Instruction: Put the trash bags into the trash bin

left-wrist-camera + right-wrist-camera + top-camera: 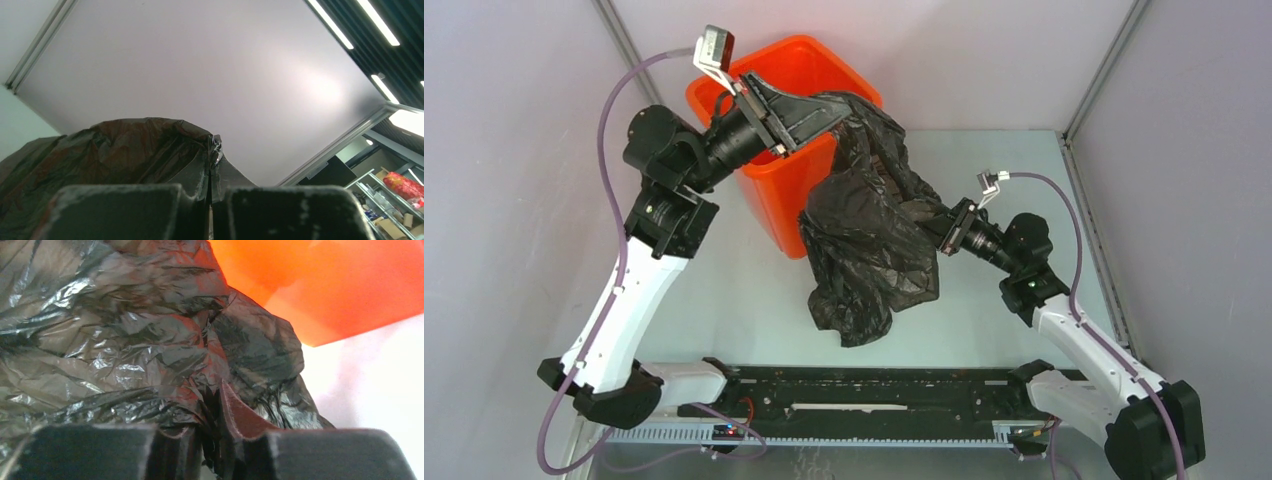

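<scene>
The black trash bag (869, 240) hangs wrinkled in the air between my two grippers, in front of and to the right of the orange trash bin (786, 190). My left gripper (829, 112) is raised over the bin's mouth and is shut on an edge of the bag (125, 155), which drapes to its left in the left wrist view. My right gripper (936, 226) is low at the bag's right side and is shut on a bunch of the bag (150, 345). The bin's orange wall (340, 285) fills the upper right of the right wrist view.
Grey enclosure walls stand close on the left, back and right. The table (1024, 180) is pale grey. A black rail (864, 390) runs along the near edge between the arm bases.
</scene>
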`<act>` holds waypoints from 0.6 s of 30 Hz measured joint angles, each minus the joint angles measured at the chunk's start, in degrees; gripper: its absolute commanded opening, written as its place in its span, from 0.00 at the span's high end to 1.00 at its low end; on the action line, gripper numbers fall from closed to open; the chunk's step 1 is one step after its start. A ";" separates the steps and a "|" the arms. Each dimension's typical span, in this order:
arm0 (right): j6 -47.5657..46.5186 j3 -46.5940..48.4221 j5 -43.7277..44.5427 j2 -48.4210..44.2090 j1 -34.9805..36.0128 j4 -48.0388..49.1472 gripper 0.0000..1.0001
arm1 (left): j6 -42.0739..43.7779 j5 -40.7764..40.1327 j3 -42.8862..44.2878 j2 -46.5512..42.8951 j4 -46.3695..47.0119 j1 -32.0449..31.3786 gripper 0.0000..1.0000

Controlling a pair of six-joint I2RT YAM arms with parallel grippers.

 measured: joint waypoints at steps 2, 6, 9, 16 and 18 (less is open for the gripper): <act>-0.20 -0.22 0.00 -0.02 -0.15 -1.84 1.00 | 0.68 -0.11 -2.36 -0.70 -0.28 0.00 1.00; -2.45 0.20 -0.04 -2.12 -3.21 -13.03 1.00 | 6.51 -2.75 -5.35 -2.29 -7.50 0.00 1.00; -6.91 3.58 0.66 -3.98 -9.29 -29.83 1.00 | 12.83 -7.10 -7.10 -3.08 -15.45 -0.44 1.00; -15.80 21.99 1.62 -2.19 -25.11 -63.76 1.00 | 23.19 -16.33 -0.17 7.93 -30.49 -5.49 1.00; -17.51 34.03 2.40 1.03 -26.43 -70.93 1.00 | 24.72 -17.14 8.72 15.54 -33.14 -6.97 1.00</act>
